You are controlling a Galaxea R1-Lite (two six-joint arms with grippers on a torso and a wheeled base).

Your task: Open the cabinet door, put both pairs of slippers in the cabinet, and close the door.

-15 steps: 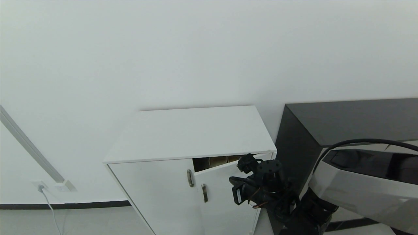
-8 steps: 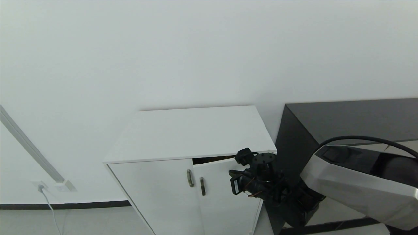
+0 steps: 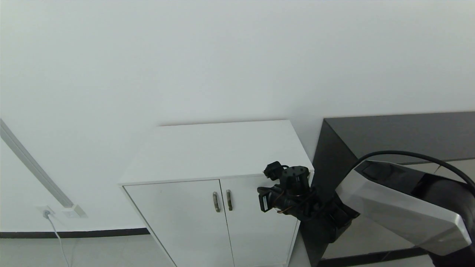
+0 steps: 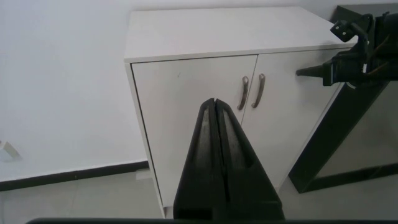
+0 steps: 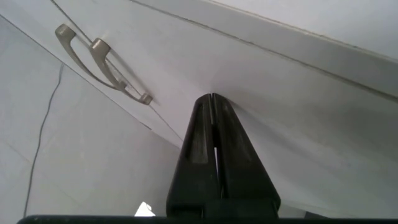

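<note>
Right arm stretched forward at cabinet-top height; my right gripper [image 5: 213,99] is clenched on nothing, fingertips together and set against the upper face of the right-hand door [image 3: 256,233] of the white two-door cabinet [image 3: 219,148]. Both doors lie flush and closed, with the two curved metal handles [image 3: 229,200] side by side at the centre seam, apart from that gripper. My left gripper [image 4: 214,102] hangs back from the cabinet front, fingers pressed together, empty, pointing toward the left-hand door [image 4: 174,106].

black right gripper [image 5: 213,98], jaws pressed together, tip maybe touching the white cabinet door [image 5: 298,118], two grey handles [image 5: 98,46] side by side near it
</note>
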